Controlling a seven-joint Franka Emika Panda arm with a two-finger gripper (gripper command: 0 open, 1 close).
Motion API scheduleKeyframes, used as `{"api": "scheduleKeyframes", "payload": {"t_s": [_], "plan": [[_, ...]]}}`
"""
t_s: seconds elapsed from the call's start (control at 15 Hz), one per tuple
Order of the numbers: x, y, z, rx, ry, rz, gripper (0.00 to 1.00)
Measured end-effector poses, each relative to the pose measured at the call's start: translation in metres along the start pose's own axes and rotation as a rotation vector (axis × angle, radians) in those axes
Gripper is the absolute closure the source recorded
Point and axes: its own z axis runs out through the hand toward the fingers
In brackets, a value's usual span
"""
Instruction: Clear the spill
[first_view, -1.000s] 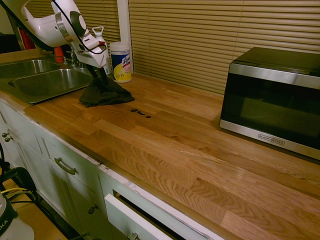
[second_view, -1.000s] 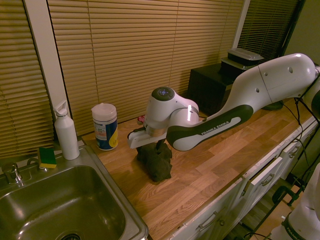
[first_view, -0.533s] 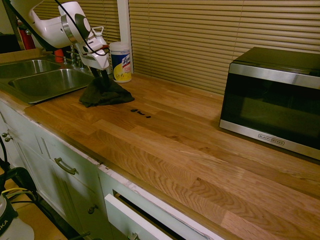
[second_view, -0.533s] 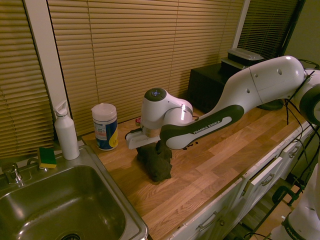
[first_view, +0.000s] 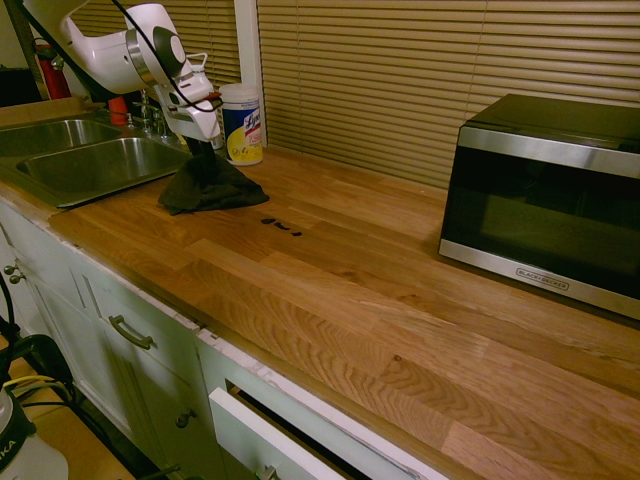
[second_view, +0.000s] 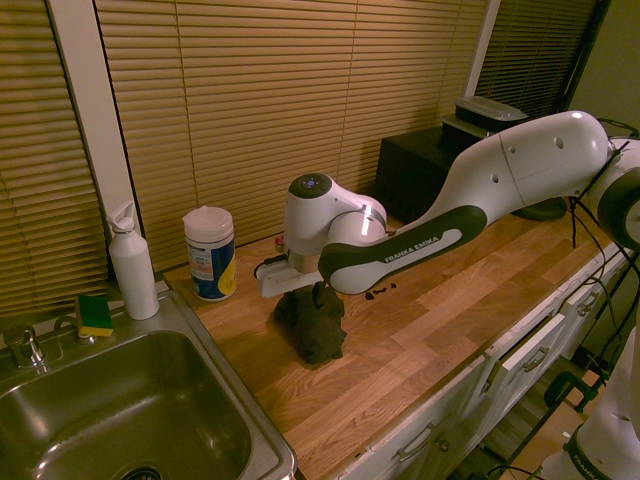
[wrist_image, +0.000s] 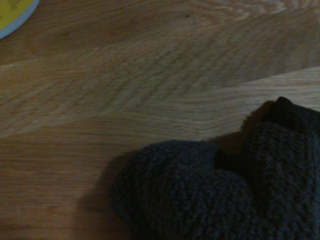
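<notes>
Gripper sinks onto the cloth beside the spill; finger state I cannot tell; wiping comes next.

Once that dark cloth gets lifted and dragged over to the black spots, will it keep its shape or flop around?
Probably floppy: the cloth lies in a crumpled heap with soft folds, and its looped, terry-like pile shows in the wrist view. It likely drapes and trails under the end effector. The textured pile may grip the wooden counter somewhat, bunching up before reaching the spill.
</notes>
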Motion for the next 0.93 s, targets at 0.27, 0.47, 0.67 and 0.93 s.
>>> {"api": "scheduleKeyframes", "payload": {"t_s": [0.27, 0.47, 0.67, 0.93], "plan": [[0.032, 0.007, -0.002, -0.015, 0.008, 0.006, 1.0], [0.063, 0.023, -0.003, -0.022, 0.021, 0.004, 1.0], [0.095, 0.053, 0.006, -0.02, 0.028, 0.01, 1.0], [0.114, 0.082, 0.015, -0.02, 0.028, 0.015, 1.0]]}}
